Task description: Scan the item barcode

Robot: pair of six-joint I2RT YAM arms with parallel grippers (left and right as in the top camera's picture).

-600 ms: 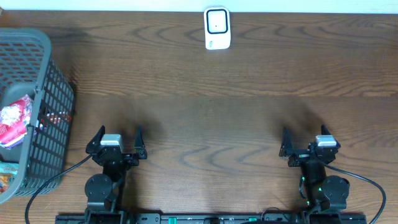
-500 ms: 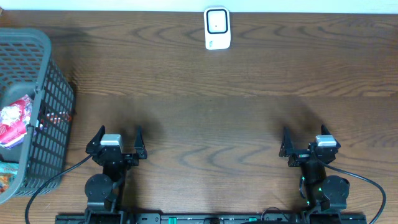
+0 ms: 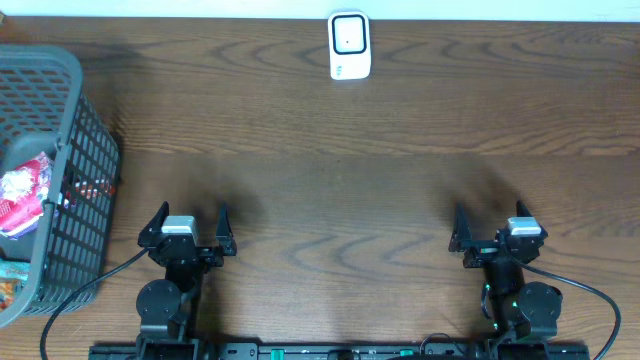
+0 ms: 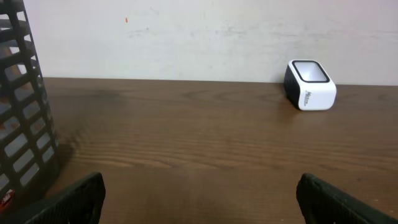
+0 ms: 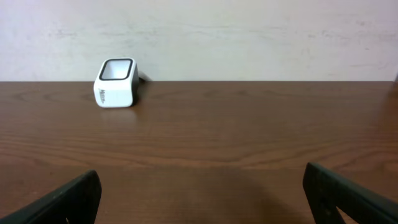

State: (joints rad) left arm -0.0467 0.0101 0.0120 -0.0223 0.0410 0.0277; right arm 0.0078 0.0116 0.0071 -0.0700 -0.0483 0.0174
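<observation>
1. Honestly, nothing is being changed here. Set against the shots from a moment earlier, both arms are being kept parked in the same spots, on the near side of the table (image 3: 400, 180) from the scanner (image 3: 349, 45). The scanner and the basket (image 3: 85, 190) are being left exactly where they were.
2. The left fingers (image 4: 74, 200) are being held spread wide with nothing between them. The right fingers (image 5: 62, 200) are being held the same way, wide and empty.
3. For the task, this is being read as a standstill. No item is being picked, carried or shown to the scanner, so the scan is being judged as not yet begun.
4. The likely thing to scan, a red-and-white packet (image 3: 22, 192), is being kept inside the basket. That is well off to the left of the scanner and closer to the arms than the scanner is. No barcode is being made out on it from here.
5. Counts:
   - One scanner is being counted, plus one basket and one table.
   - Two arms are being counted, so two pairs of fingers.
   - At least two items are being made out in the basket: the packet, and a second colourful item (image 3: 8, 282) farther from the scanner.
   - The rest is being hidden by the mesh and the frame edge, so a full count can't be given.
</observation>
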